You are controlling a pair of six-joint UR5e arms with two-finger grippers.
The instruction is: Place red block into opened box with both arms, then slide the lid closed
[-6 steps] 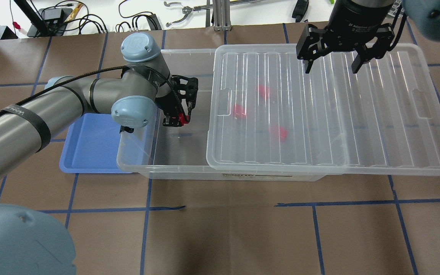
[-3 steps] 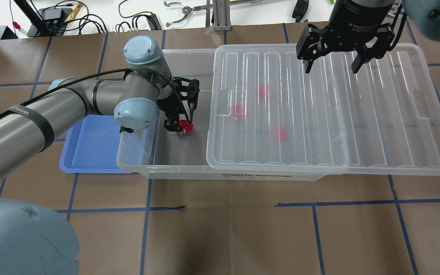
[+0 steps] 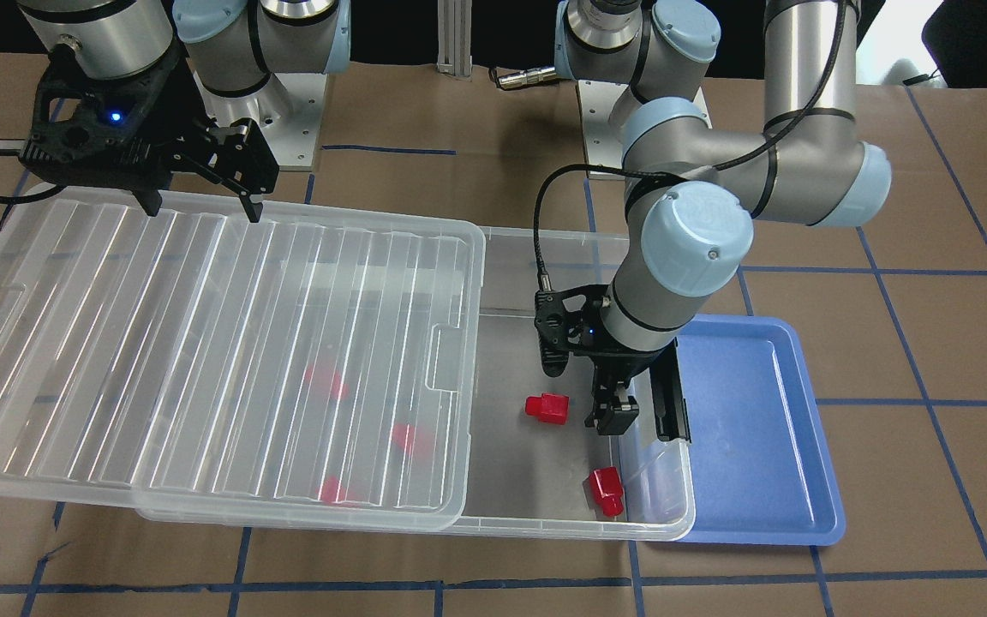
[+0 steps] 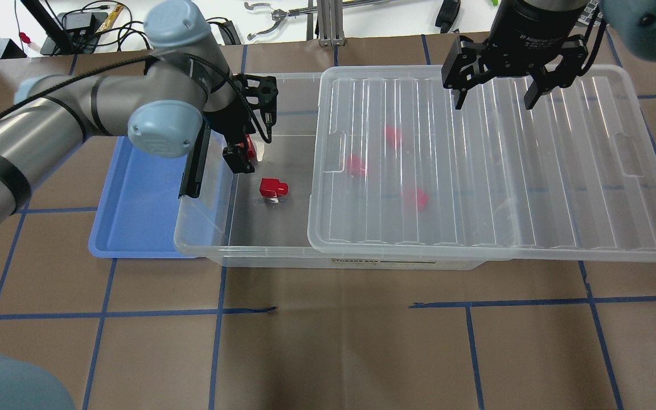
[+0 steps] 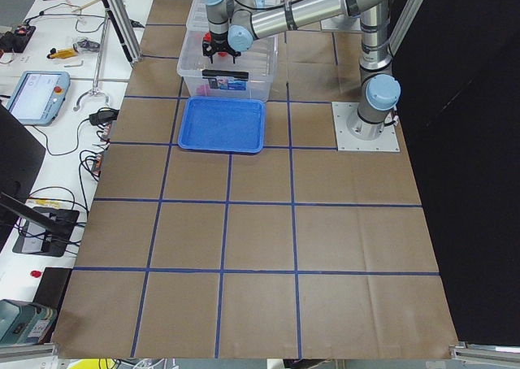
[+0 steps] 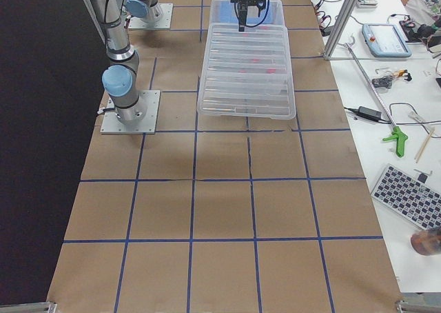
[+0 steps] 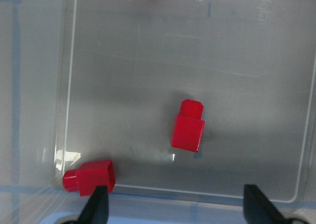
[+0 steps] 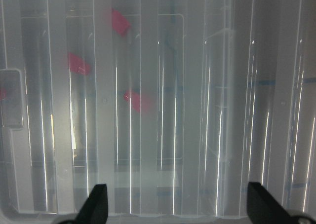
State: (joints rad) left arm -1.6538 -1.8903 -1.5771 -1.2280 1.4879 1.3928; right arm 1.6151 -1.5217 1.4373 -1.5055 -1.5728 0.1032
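Two red blocks are lying in the uncovered end of the box [image 4: 259, 249], toward the table's left edge. The left end effector [image 4: 241, 159] is hovering above that end, open and empty. The right end effector [image 4: 494, 105] is hanging open over the lid [image 4: 533, 188], which is awaiting its slide shut.

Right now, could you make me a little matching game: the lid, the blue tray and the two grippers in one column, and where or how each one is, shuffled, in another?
Column one
1. lid
2. blue tray
3. left gripper
4. right gripper

Column two
A. open, above the ribbed lid
B. open, above the uncovered end of the box
C. covering only part of the box
D. outside the box, at its short end

Pairs: 1-C, 2-D, 3-B, 4-A
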